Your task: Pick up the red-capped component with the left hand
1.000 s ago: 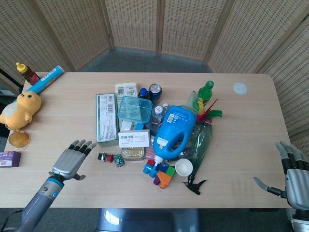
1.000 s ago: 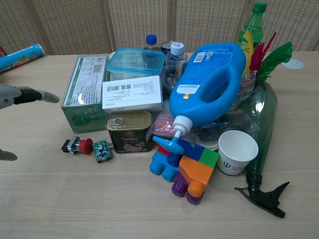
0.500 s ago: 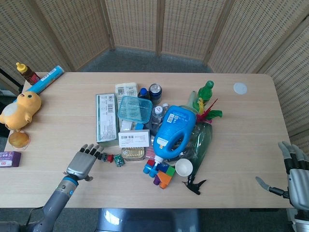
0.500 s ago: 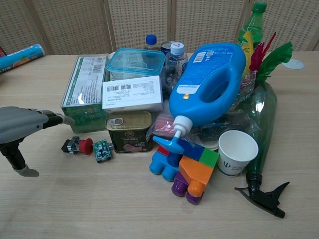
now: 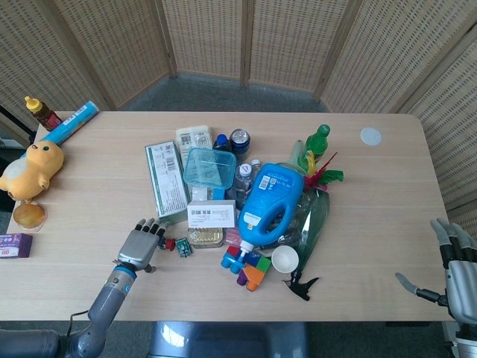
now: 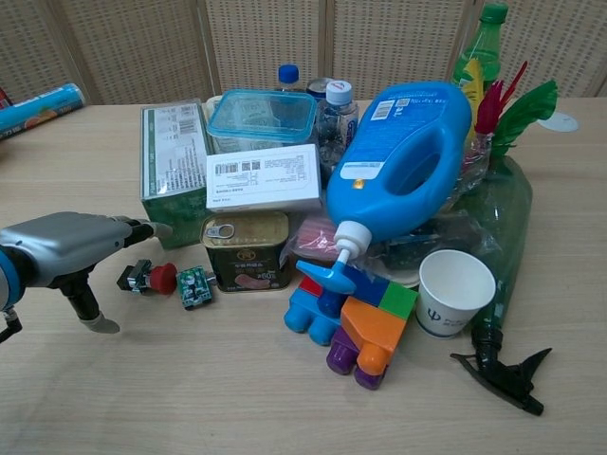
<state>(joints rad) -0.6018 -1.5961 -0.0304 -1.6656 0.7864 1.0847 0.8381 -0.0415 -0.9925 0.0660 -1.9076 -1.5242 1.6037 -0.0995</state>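
Observation:
The red-capped component (image 6: 152, 278) is a small black part with a red cap, lying on the table just left of a green circuit board (image 6: 194, 286). In the head view the component (image 5: 168, 243) shows right beside my left hand (image 5: 141, 244). That left hand (image 6: 64, 248) is down at the table to the left of the component, fingers stretched out and holding nothing. Its fingertips (image 6: 156, 229) reach the foot of the green box (image 6: 171, 161). My right hand (image 5: 456, 262) stays open at the table's far right edge.
A crowded pile stands behind and right of the component: a meat tin (image 6: 247, 251), a white box (image 6: 264, 176), a blue detergent bottle (image 6: 408, 161), toy blocks (image 6: 351, 318), a paper cup (image 6: 455, 292). A yellow plush animal sits at the left edge.
My left hand has slid right and forward to the component. Its fingertips reached the green box, which turned and shifted; the white box and the pile moved slightly right.

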